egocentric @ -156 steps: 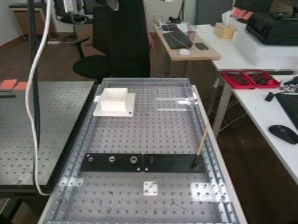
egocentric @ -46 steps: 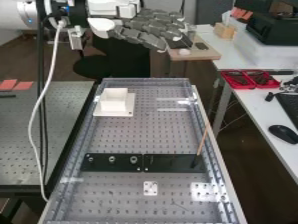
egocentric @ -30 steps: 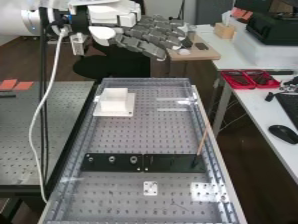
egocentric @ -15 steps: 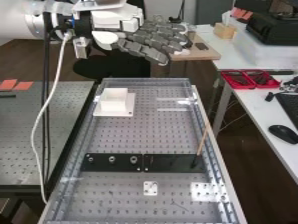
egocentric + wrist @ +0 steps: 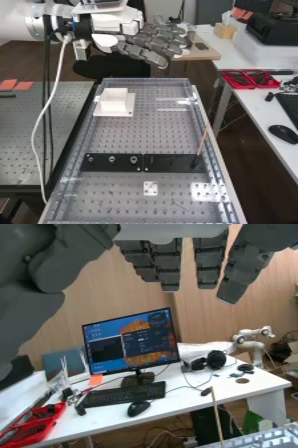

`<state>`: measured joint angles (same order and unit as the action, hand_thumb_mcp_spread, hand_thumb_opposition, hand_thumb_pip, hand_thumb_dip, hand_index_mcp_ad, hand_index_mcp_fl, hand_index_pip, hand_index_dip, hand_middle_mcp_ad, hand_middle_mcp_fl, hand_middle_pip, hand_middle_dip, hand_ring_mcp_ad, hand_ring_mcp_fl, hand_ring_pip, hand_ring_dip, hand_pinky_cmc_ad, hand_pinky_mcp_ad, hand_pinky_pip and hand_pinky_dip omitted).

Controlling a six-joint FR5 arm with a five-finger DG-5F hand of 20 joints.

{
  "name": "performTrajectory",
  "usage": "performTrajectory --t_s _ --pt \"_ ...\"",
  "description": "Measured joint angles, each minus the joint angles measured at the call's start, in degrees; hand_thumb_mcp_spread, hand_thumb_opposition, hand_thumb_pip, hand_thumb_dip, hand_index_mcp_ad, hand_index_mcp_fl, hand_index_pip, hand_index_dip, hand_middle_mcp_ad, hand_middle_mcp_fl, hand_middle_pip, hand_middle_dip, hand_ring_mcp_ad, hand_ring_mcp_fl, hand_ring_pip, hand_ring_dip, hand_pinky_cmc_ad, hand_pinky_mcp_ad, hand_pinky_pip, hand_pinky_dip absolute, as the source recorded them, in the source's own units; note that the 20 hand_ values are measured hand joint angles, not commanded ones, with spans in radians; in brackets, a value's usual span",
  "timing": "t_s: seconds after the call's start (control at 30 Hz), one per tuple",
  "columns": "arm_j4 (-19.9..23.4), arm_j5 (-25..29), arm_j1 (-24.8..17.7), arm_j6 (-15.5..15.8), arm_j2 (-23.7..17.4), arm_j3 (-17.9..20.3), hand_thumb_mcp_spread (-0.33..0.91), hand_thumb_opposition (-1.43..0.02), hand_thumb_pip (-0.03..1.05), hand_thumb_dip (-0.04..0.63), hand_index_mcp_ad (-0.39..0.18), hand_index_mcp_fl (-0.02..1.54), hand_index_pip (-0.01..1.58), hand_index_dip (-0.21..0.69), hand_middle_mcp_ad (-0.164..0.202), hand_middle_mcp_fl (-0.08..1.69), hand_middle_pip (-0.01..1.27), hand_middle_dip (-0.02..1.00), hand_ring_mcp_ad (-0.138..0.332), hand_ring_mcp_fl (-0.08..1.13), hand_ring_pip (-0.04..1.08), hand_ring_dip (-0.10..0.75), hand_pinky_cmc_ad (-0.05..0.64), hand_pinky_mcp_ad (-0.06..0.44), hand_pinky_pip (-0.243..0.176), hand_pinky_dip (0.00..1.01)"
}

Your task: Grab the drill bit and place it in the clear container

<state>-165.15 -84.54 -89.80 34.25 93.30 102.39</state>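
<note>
In the high view the hand (image 5: 143,41) is above and beyond the bench's far end, palm-side hidden, its fingers straight and spread with nothing held. Its fingers (image 5: 168,264) hang straight in the wrist view too. A thin tan rod (image 5: 201,142) stands slightly tilted at the right end of a black strip (image 5: 166,163), well apart from the hand; the rod (image 5: 217,416) also shows in the wrist view. I cannot tell whether it is the drill bit. See-through walls (image 5: 146,80) edge the bench's far end; whether they form the clear container is unclear.
A white square box (image 5: 114,100) sits on a white plate at the far left of the perforated bench (image 5: 140,135). Three metal rings (image 5: 112,159) are set in the black strip. Red trays (image 5: 249,79) and a mouse (image 5: 284,133) lie on the side desk.
The arm and hand have come into the high view from the upper left. Over the last second and a half the hand has sunk a little, fingers still straight. The bench things have not moved.
</note>
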Motion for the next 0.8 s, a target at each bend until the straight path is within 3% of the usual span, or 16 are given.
performTrajectory --t_s 0.8 --pt "0.4 0.2 -0.2 -0.5 -0.1 0.8 0.17 -0.73 0.13 0.016 0.152 0.04 0.09 -0.11 0.168 0.02 0.15 0.03 0.267 0.05 0.1 -0.017 0.461 0.291 -0.124 0.31"
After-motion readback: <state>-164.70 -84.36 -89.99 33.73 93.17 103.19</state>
